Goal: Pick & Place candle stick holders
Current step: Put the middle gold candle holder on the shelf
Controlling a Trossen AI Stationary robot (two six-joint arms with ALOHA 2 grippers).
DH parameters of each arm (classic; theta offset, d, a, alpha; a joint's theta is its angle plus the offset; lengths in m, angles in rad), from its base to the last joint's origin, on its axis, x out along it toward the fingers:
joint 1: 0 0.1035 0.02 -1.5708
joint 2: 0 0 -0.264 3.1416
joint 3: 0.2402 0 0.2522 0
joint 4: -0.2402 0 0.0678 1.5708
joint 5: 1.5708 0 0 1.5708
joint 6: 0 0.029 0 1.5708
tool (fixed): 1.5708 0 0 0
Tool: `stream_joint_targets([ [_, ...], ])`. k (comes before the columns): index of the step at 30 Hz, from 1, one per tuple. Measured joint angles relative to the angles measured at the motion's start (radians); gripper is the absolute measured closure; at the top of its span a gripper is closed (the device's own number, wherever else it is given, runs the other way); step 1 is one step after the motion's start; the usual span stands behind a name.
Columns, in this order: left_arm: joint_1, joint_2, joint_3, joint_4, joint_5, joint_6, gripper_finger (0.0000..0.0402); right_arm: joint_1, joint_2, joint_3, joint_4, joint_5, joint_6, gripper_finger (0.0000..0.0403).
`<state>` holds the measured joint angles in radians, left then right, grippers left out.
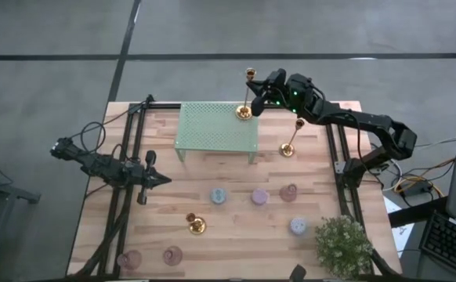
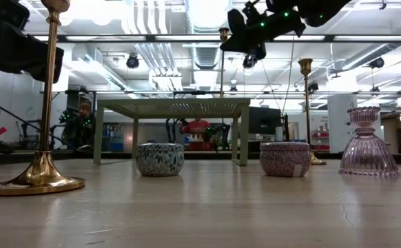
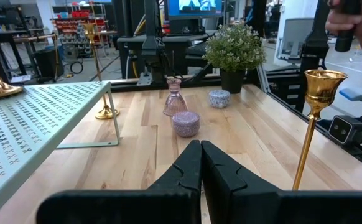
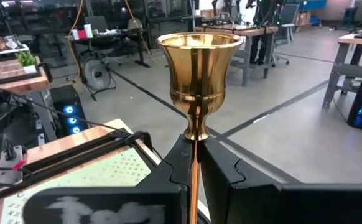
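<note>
Two dark arms show from above over a pale planked wooden surface (image 1: pixel 236 235). We see the right gripper (image 1: pixel 261 95) at the far right corner of the mint-green perforated rack (image 1: pixel 216 125), clamped on the thin stem of a tall gold candle stick holder (image 1: pixel 246 94) whose round base sits on the rack top. A second gold holder (image 1: pixel 291 137) stands on the wood just beside the rack's right edge, and a third gold one (image 1: pixel 196 225) stands nearer the front. Squat round holders (image 1: pixel 218 196) and ribbed pink glass ones (image 1: pixel 289 192) sit in a loose row in front of the rack, with two more pink pieces (image 1: pixel 172 254) at the front left. A bushy potted plant (image 1: pixel 342 244) fills the front right corner. The left gripper (image 1: pixel 159 180) hovers over the wood left of the row, well apart from every holder.

From table height, the rack's slim legs stand behind a mottled blue squat holder (image 2: pixel 159 158), a speckled pink one (image 2: pixel 285 158) and a fluted glass holder (image 2: pixel 370 145).

At the left wrist, we find the fingers (image 3: pixel 201 171) pressed together, holding nothing.

At the right wrist, the shiny flared gold cup (image 4: pixel 199 59) rises above fingers (image 4: pixel 181 165) closed against its stem.
</note>
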<state>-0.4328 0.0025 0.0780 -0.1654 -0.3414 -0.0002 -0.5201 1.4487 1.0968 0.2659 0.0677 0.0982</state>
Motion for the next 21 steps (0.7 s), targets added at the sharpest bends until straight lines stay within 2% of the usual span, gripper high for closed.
stream_joint_targets([
  [16, 0.0, 0.0, 0.0, 0.0, 0.0, 0.0, 0.0392, 0.0, 0.0, -0.004, 0.002, 0.002, -0.028, 0.039],
  [21, 0.0, 0.0, 0.0, 0.0, 0.0, 0.0, 0.0392, 0.0, 0.0, -0.004, 0.002, -0.001, -0.023, 0.0367],
])
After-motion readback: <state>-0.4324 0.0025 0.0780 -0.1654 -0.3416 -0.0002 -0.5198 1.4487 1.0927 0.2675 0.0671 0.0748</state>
